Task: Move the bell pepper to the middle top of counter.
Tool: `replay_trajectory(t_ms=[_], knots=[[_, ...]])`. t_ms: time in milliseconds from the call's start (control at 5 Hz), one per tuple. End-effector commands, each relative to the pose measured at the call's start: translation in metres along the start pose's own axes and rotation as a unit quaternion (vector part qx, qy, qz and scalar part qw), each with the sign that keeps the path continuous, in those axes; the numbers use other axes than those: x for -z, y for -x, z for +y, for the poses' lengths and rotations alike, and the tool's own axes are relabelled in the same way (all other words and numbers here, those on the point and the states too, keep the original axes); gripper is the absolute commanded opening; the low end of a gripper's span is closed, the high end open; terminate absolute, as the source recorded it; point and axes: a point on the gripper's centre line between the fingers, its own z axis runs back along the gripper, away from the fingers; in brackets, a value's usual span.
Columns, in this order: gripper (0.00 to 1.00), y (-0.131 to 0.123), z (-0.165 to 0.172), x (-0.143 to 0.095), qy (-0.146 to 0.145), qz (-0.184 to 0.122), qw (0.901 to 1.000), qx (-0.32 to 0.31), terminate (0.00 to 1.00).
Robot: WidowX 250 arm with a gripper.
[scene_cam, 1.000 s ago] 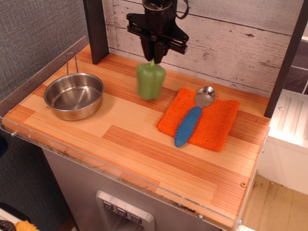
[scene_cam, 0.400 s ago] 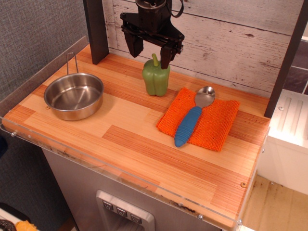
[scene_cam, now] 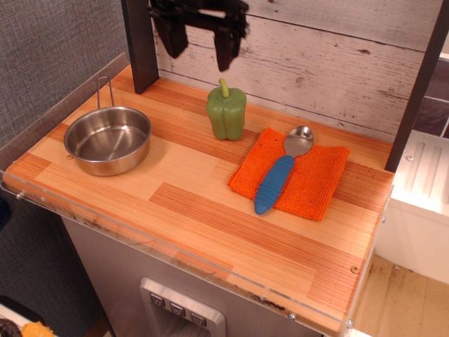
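Gripper (scene_cam: 198, 43) now higher than before, fingers wide apart, holding nothing; pepper (scene_cam: 226, 112) stands free, below and right of them. Risk is slight: a stray descent could topple it on the counter (scene_cam: 182, 196).

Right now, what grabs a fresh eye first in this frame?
The green bell pepper standing upright at the back middle of the counter, with the open tool above it, clear of the stem. Next, the orange cloth at right carrying a blue-handled spoon, and the steel bowl at left.
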Motion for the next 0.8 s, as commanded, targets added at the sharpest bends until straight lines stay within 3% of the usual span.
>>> replay_trajectory(t_ms=[0, 200, 400, 600], knots=[[1.00, 0.057, 0.014, -0.021, 0.000, 0.043, 0.9990, 0.011, 0.00], [1.00, 0.075, 0.018, -0.016, -0.027, 0.056, 0.9975, 0.034, 0.00], [1.00, 0.075, 0.018, -0.016, -0.027, 0.056, 0.9975, 0.034, 0.00], [1.00, 0.075, 0.018, -0.016, -0.027, 0.056, 0.9975, 0.034, 1.00]])
